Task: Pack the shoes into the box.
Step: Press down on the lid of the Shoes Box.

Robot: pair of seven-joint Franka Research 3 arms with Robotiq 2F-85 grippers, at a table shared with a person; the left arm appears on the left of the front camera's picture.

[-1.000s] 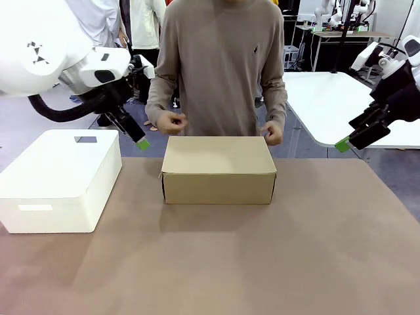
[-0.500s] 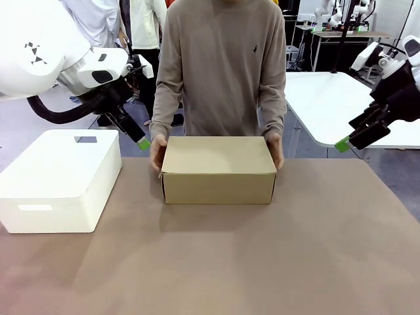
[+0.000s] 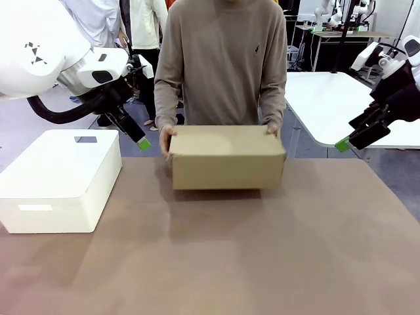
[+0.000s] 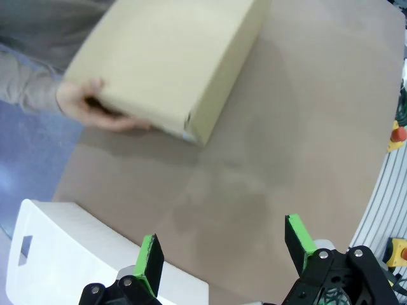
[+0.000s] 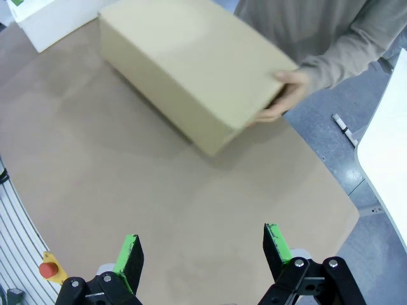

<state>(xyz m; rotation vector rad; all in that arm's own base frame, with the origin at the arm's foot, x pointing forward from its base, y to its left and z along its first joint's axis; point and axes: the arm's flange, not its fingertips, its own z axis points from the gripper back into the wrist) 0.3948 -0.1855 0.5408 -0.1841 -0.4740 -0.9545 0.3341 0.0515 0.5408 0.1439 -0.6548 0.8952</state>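
The box (image 3: 226,157) is a closed tan cardboard shoebox. A person at the far side of the table grips both its ends, one hand (image 3: 167,140) on each, and holds it slightly off the brown tabletop. The left wrist view has the box (image 4: 172,63) at the top, and the right wrist view has the box (image 5: 191,70) at the upper left. My left gripper (image 3: 142,143) hangs open above the table's far left, short of the box. My right gripper (image 3: 342,145) hangs open above the table's right side. Both the left gripper (image 4: 222,248) and the right gripper (image 5: 203,254) hold nothing. The shoes are out of view.
A large white bin (image 3: 59,177) with a closed lid stands at the table's left, just under my left gripper. A separate white table (image 3: 328,98) stands beyond the right side. Other people stand behind the person.
The person's hands came down onto the ends of the box, then lifted it and shifted it a little to the right. Neither arm has moved.
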